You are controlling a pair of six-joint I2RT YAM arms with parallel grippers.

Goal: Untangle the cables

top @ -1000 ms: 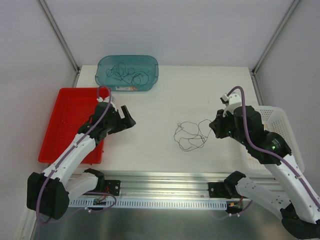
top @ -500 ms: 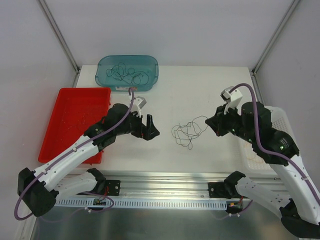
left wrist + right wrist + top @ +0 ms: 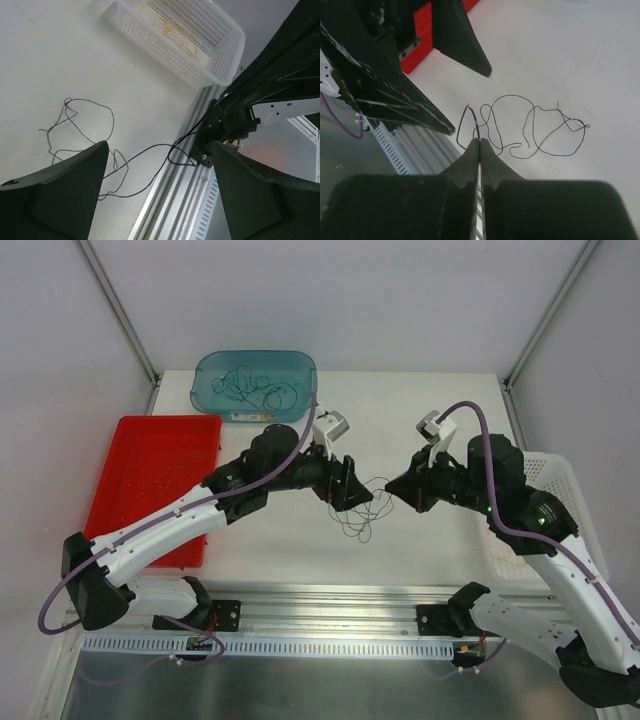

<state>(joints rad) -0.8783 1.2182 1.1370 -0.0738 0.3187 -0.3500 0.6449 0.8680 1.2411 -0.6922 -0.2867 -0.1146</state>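
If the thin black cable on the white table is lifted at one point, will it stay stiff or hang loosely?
Probably floppy: the black cable lies in loose, irregular curls on the table. Likely very light, being so thin. It may snag on itself, since its loops cross in several places.

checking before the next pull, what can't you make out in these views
Top view: left gripper covers part of the cable; contact unclear.
Top view: right arm hides most of the white basket.
Top view: wires in the teal bin, too small to count.
Right wrist: the shut right gripper hides the cable end.
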